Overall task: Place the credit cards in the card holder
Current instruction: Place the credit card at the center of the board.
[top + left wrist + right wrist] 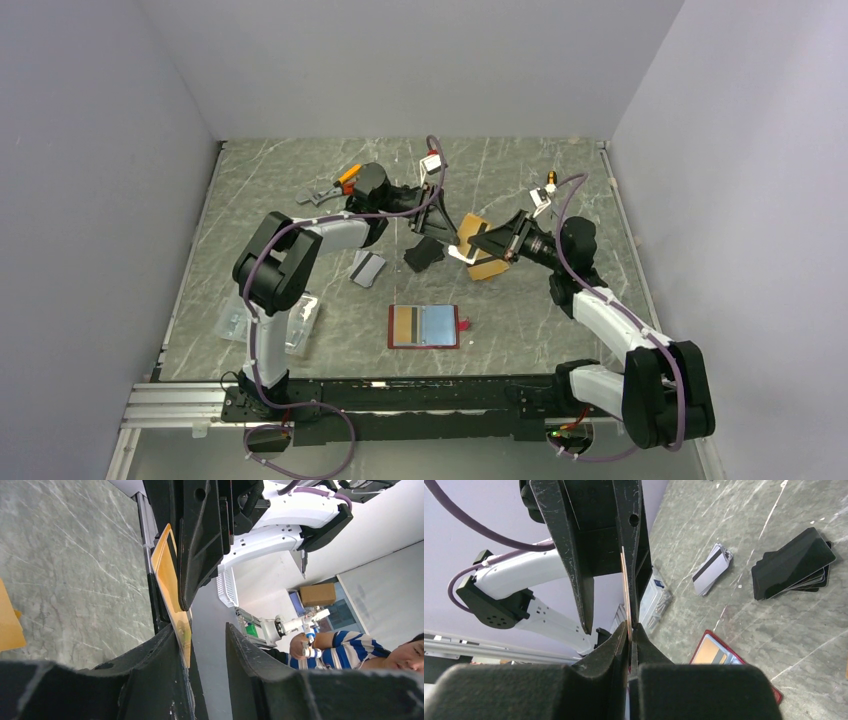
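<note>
The marble table (pixel 520 330) carries a clear plastic box (pixel 300 322) by its left edge, and I cannot tell what is in it. The red card holder (pixel 440 326) lies open near the middle of the front edge, with a pocketed card (pixel 404 325) in its left side. A black stack (pixel 791 565) and silver cards (pixel 711 569) lie mid-table. Above them the right gripper (pixel 630 630) pinches the orange card (pixel 167 575). The left gripper (pixel 202 632) stands spread around it. Both wrist views show the card leaning on one finger.

Black stack (pixel 424 254), clear box (pixel 236 322), marble table (pixel 520 330)
</note>
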